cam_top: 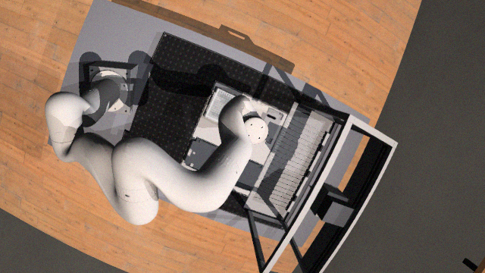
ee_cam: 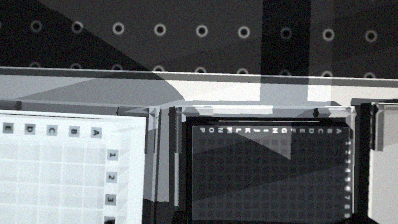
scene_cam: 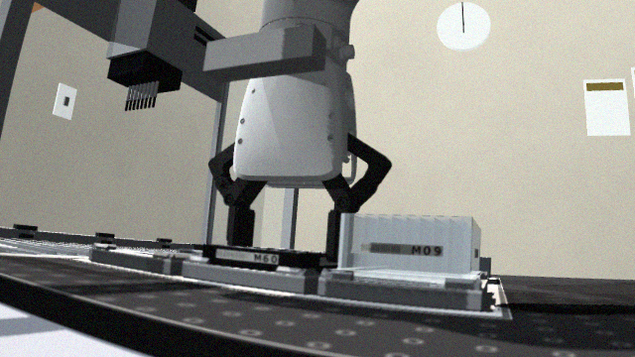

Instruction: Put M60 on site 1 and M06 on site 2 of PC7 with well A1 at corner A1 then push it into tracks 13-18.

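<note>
My big white arm (cam_top: 159, 174) bends over the dark table (scene_cam: 347, 322). The tall white block M09 (scene_cam: 412, 243) sits in its nest at the end of the row. Next to it lies the flat black plate M60 (scene_cam: 258, 257) in its own nest. My pincer (scene_cam: 287, 240) is down around M60, gripping its two sides.

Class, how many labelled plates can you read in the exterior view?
2: M60, low within the tool; M09, the tall block to its right. Others may be hidden.
</note>
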